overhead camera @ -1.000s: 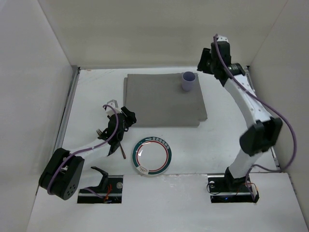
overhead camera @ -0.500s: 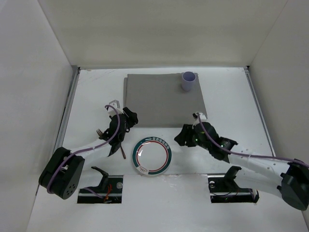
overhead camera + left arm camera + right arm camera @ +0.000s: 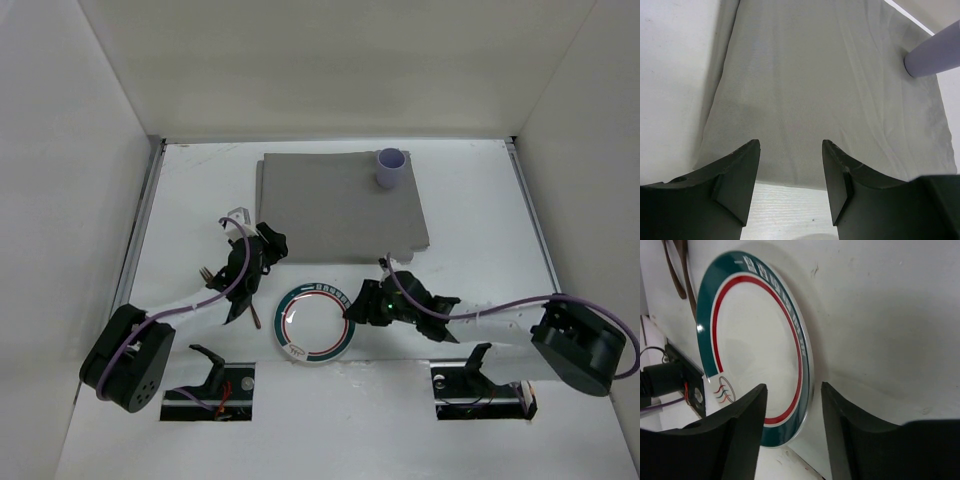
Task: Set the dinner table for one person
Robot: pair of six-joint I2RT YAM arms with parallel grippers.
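2 arms on the job, and the action is on the right. The right end effector sits low at the plate, jaws apart, with the plate's right-hand rim lined up in the gap. Nothing is gripped, and I cannot tell whether either finger touches the rim.

The plate lies flat on the white table, just in front of the grey mat, near it but not on it. A purple cup stands upright at the mat's far right corner.

Over on the other side, the left end effector hovers by the mat's near-left corner, jaws apart, nothing between them. A fork and a dark utensil lie on the table beside that arm, left of the plate. I cannot make out what the dark one is.

My read: this is the plate step, the grasp about to be made. The next move calls for closing on that thin rim, with 1 finger getting under the lip, then a small lift and a carry to the middle of the mat. The rim is shallow and slick-looking, so a pinch that lands high could just push the plate along the table. The cutlery looks like the job after that.
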